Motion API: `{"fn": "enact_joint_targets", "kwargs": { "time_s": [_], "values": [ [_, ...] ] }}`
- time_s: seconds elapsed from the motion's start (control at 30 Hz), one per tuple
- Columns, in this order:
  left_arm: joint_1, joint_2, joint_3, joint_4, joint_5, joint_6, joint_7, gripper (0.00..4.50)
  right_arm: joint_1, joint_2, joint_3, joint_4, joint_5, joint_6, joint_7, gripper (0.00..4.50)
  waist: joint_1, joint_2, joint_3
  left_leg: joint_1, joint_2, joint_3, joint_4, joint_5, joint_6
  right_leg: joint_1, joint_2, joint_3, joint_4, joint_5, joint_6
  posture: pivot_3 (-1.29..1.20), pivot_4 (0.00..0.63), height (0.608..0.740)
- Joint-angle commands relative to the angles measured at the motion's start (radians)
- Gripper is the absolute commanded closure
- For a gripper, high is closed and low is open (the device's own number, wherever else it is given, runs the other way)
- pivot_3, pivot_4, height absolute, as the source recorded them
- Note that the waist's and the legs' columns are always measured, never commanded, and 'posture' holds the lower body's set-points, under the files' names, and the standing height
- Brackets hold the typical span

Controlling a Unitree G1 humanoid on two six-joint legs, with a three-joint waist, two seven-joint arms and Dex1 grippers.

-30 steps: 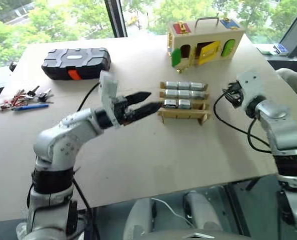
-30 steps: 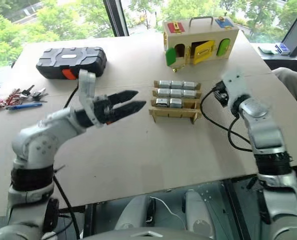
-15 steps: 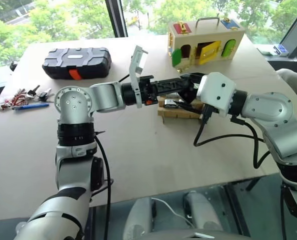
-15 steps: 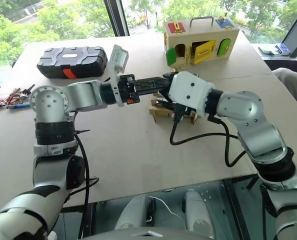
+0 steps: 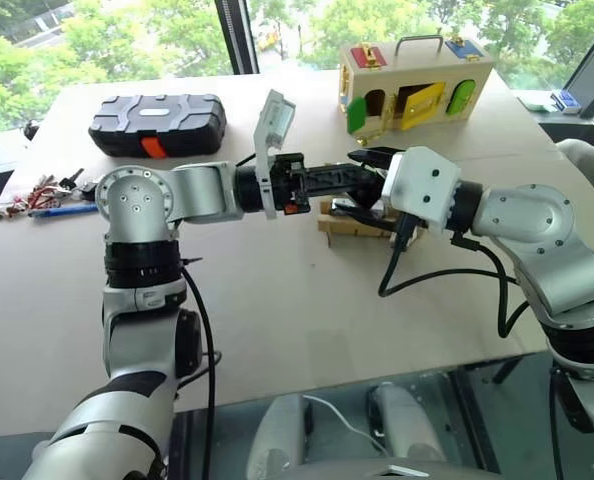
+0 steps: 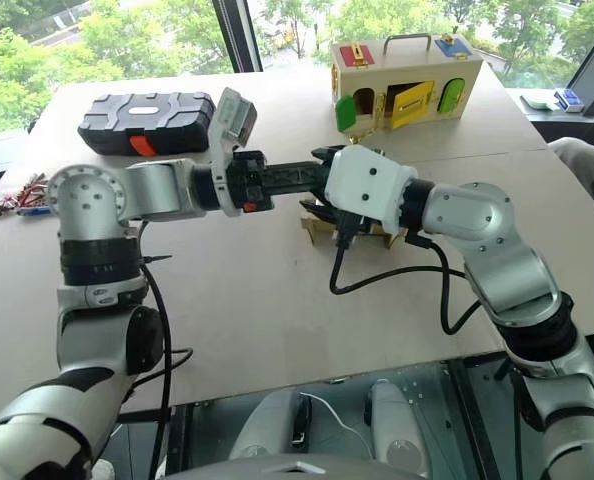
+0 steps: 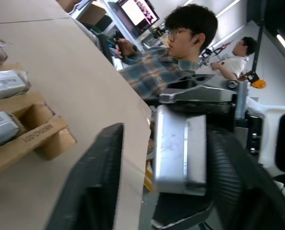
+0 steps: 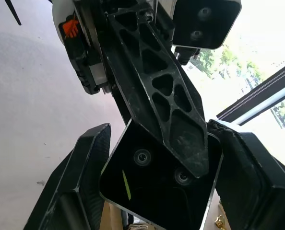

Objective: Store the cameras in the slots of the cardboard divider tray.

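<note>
Table (image 5: 277, 300); tray (image 5: 349, 228) half behind claws.

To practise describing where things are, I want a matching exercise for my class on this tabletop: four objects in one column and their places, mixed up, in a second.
Objects:
1. black case
2. wooden box
3. keys
4. cardboard divider tray

Places:
a. at the left edge of the table
b. far side, to the right
c. far side, to the left
d. middle of the table, with cameras in its slots

Pairs: 1-c, 2-b, 3-a, 4-d
</note>
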Motion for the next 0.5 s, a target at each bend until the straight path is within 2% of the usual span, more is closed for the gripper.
{"fn": "enact_joint_targets", "kwargs": {
  "time_s": [0.03, 0.13, 0.17, 0.23, 0.33, 0.43, 0.5],
  "values": [
    [-0.011, -0.003, 0.025, 0.014, -0.030, 0.015, -0.005, 3.75, -0.047, 0.017, -0.023, -0.037, 0.031, -0.004, 0.009, 2.00, 0.000, 0.000, 0.000, 0.000, 0.000, 0.000, 0.000, 0.000, 0.000, 0.000, 0.000, 0.000, 0.000, 0.000, 0.000, 0.00, 0.150, 0.740],
    [-0.031, -0.005, 0.035, 0.048, -0.027, 0.015, -0.005, 3.75, -0.040, 0.022, -0.040, -0.041, 0.041, 0.018, -0.003, 0.47, 0.001, 0.000, 0.000, 0.000, 0.000, 0.000, 0.000, 0.000, 0.000, 0.000, 0.000, 0.000, 0.000, 0.000, 0.000, 0.00, 0.150, 0.740],
    [-0.039, -0.003, 0.035, 0.060, -0.019, 0.013, -0.011, 3.75, -0.027, 0.018, -0.051, -0.045, 0.037, 0.031, -0.016, 0.12, 0.001, 0.000, 0.000, 0.000, 0.000, -0.001, 0.000, 0.000, 0.000, 0.000, 0.000, 0.000, 0.000, 0.000, 0.000, 0.00, 0.150, 0.740],
    [-0.049, 0.006, 0.020, 0.060, 0.024, -0.011, -0.042, 3.75, 0.017, -0.001, -0.089, -0.062, 0.050, 0.074, -0.031, 0.03, 0.007, 0.000, 0.000, 0.000, 0.000, -0.001, 0.000, 0.000, 0.000, 0.000, 0.000, -0.001, 0.000, 0.000, 0.000, 0.00, 0.150, 0.740],
    [-0.085, 0.008, -0.027, 0.073, 0.124, -0.077, -0.126, 3.75, 0.164, -0.067, -0.220, -0.106, 0.094, 0.134, -0.025, 0.03, 0.028, 0.000, 0.000, -0.001, -0.001, -0.002, 0.000, 0.000, 0.000, 0.000, -0.001, -0.002, -0.001, 0.000, 0.000, 0.00, 0.150, 0.740],
    [-0.138, 0.019, -0.217, 0.083, 0.363, -0.283, -0.335, 3.75, 0.356, -0.116, -0.455, -0.142, 0.230, 0.172, 0.030, 0.03, 0.046, 0.000, 0.000, -0.004, -0.003, -0.003, 0.000, 0.000, 0.000, 0.000, -0.003, -0.003, -0.003, 0.000, 0.000, 0.00, 0.150, 0.740],
    [-0.203, -0.003, -0.353, 0.164, 0.514, -0.431, -0.513, 3.75, 0.489, -0.169, -0.617, -0.166, 0.325, 0.217, 0.102, 0.03, 0.058, 0.000, 0.000, -0.005, -0.005, 0.000, 0.000, 0.000, 0.000, 0.001, -0.003, -0.006, -0.005, 0.000, 0.000, 0.00, 0.150, 0.740]
  ]
}}
